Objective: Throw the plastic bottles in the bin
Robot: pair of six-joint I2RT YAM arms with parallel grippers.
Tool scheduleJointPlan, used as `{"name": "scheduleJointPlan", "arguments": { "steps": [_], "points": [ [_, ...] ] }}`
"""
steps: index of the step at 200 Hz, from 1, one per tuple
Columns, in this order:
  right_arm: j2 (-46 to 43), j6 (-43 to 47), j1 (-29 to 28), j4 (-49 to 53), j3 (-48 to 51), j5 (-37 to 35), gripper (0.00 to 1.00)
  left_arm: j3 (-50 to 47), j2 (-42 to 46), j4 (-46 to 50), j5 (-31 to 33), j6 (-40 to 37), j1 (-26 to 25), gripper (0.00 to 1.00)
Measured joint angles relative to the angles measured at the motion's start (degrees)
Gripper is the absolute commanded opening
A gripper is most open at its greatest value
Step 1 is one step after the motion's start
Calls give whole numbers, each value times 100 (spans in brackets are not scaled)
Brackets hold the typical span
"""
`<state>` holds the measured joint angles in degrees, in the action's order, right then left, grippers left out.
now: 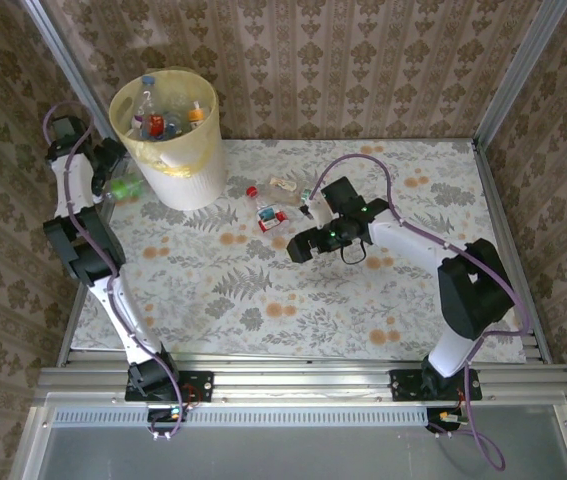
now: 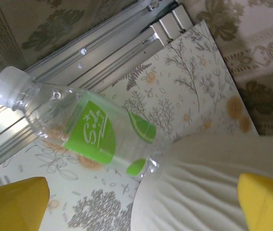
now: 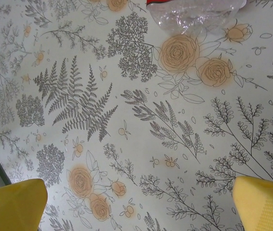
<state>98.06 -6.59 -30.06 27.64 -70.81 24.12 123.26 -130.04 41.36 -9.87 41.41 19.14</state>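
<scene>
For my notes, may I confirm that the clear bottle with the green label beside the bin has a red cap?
Not quite: the cap is white, not red, as the left wrist view shows. The rest holds: the clear bottle with the green label lies beside the bin.

We see a flower-patterned table (image 1: 263,300) carrying the bin (image 1: 195,178) at eleven o'clock, a green-labelled bottle (image 2: 93,132) lying just beside it, and crushed bottles (image 1: 271,215) toward twelve.
</scene>
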Motion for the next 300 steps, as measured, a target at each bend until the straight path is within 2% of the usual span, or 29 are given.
{"name": "scheduleJointPlan", "arguments": {
  "steps": [75, 103, 171, 258, 300],
  "points": [
    [210, -2, 0, -2, -35, 37, 100, 726, -767, 225, 422, 1375, -238, 100],
    [273, -7, 0, -4, -35, 39, 100, 1246, -1058, 520, 592, 1687, -299, 100],
    [341, -55, 0, -35, -35, 81, 100, 1443, -1353, 640, 634, 2291, -348, 100],
    [485, -114, 0, -68, -35, 127, 100, 2041, -2026, 734, 627, 2448, -343, 91],
    [509, -111, 0, -70, -20, 127, 100, 2041, -2026, 896, 621, 2461, -341, 78]
  ]
}}
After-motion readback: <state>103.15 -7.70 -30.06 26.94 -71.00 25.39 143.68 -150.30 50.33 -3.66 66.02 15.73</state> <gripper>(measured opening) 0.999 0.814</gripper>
